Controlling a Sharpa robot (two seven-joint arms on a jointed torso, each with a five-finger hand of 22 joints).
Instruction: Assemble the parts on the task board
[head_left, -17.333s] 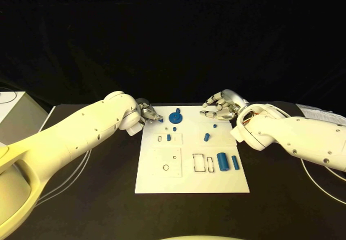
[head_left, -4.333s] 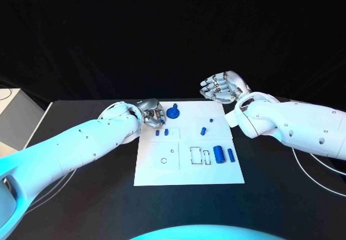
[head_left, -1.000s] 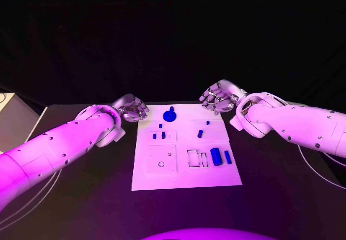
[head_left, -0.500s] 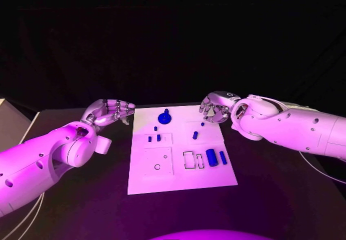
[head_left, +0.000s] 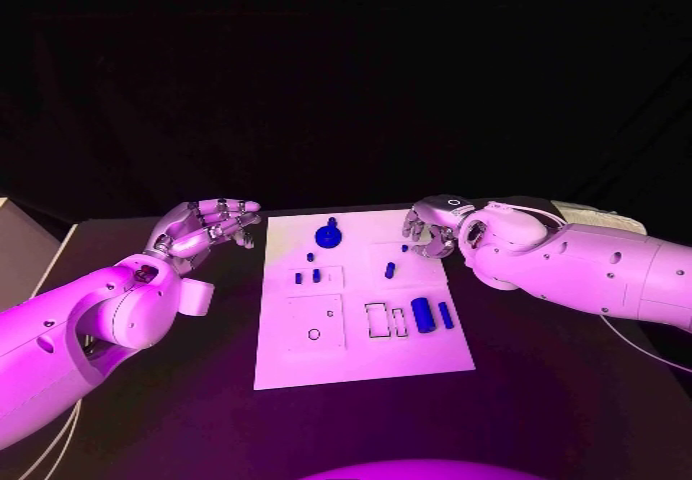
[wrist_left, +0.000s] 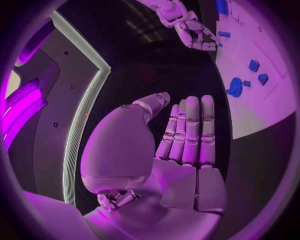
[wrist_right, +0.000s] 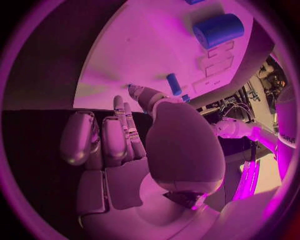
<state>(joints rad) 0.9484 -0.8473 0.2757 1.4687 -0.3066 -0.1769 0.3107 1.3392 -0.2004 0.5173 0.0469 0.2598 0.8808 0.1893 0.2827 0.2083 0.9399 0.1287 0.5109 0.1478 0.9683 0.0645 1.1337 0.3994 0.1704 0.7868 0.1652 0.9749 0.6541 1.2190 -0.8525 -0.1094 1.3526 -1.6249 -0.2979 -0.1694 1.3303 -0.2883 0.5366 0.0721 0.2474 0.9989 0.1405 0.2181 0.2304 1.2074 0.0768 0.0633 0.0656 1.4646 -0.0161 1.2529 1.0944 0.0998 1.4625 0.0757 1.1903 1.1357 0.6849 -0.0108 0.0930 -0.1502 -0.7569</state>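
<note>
The white task board (head_left: 361, 345) lies in the middle of the table. On it are a blue round knob (head_left: 329, 236), several small blue pegs such as one at mid-board (head_left: 389, 269), and two blue cylinders (head_left: 423, 314) near its right edge. My left hand (head_left: 206, 225) hovers left of the board's far corner, with its palm (wrist_left: 187, 150) flat, fingers straight, and nothing in it. My right hand (head_left: 433, 229) hangs over the board's far right corner with fingers loosely bent. In the right wrist view its thumb (wrist_right: 142, 94) reaches close to a small peg (wrist_right: 173, 84) and holds nothing.
Black table surrounds the board (wrist_left: 265, 107) on all sides. The left wrist view shows my right hand (wrist_left: 190, 31) across the board and the knob (wrist_left: 235, 87). A large blue cylinder (wrist_right: 217, 30) lies nearer to me than my right hand's fingers.
My left hand has drawn back left, away from the board, and straightened its fingers. My right hand has sunk lower onto the far right corner. The camera has shifted slightly.
</note>
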